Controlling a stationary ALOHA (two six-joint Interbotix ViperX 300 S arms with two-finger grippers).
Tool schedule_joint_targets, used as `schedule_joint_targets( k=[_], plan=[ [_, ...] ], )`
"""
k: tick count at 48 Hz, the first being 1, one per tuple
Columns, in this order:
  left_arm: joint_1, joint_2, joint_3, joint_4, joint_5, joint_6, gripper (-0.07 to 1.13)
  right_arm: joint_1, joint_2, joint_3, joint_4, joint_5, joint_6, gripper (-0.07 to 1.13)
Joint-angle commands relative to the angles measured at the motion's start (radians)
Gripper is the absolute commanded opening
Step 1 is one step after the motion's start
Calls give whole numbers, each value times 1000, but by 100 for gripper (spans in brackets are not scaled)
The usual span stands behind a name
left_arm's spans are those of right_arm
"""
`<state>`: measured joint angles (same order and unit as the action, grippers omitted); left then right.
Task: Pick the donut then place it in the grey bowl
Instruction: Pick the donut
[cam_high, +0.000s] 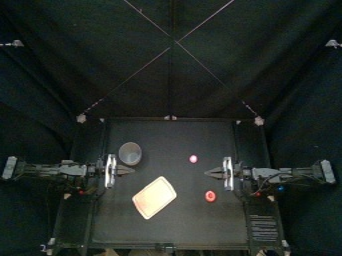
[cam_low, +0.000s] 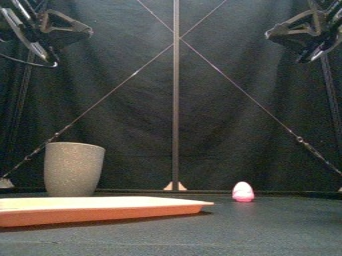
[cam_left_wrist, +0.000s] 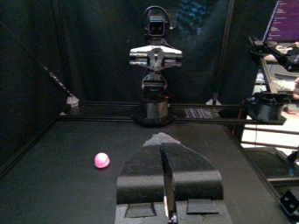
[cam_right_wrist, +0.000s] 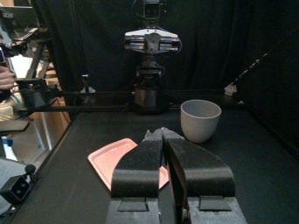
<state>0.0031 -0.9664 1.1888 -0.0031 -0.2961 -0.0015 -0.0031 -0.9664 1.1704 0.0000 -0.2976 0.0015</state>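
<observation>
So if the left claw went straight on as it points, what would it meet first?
Likely the right claw, facing the left claw across the table. The small pink toy lies off to one side of that line, though depth is hard to judge.

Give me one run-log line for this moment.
left gripper shut, parked left | right gripper shut, parked right | donut untouched, front-right | grey bowl upright, back-left | tray front-left | pink toy centre

My front view cuts the pink tray (cam_low: 94, 208) off at its left edge; the right gripper (cam_right_wrist: 165, 138) blocks part in its wrist view.
</observation>
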Motion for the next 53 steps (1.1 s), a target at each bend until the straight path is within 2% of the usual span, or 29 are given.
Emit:
schedule_joint_targets(
  k=[1, 10, 15, 23, 31, 36, 45, 53],
  plan=[
    [0, 14, -26, 3, -3, 6, 3, -9, 31, -3, -2, 2, 0, -1],
    [0, 14, -29, 5, -6, 6, 1, -14, 97, -11, 9, 32, 2, 2],
    [0, 14, -26, 6, -6, 6, 1, -6, 132, -15, 18, 52, 6, 10],
    [2, 14, -18, 5, -3, 5, 1, 26, 166, -15, 69, 84, 43, 39],
    [2, 14, -15, 5, -3, 5, 1, 44, 169, -28, 164, 97, 46, 86],
    [3, 14, -15, 5, -5, 5, 1, 43, 169, -28, 183, 97, 44, 107],
    [15, 14, -18, 5, -5, 5, 1, 54, 206, -40, 153, 115, 43, 106],
    [23, 14, -15, 3, -3, 3, 1, 100, 261, -95, 130, 233, 46, 106]
  ],
)
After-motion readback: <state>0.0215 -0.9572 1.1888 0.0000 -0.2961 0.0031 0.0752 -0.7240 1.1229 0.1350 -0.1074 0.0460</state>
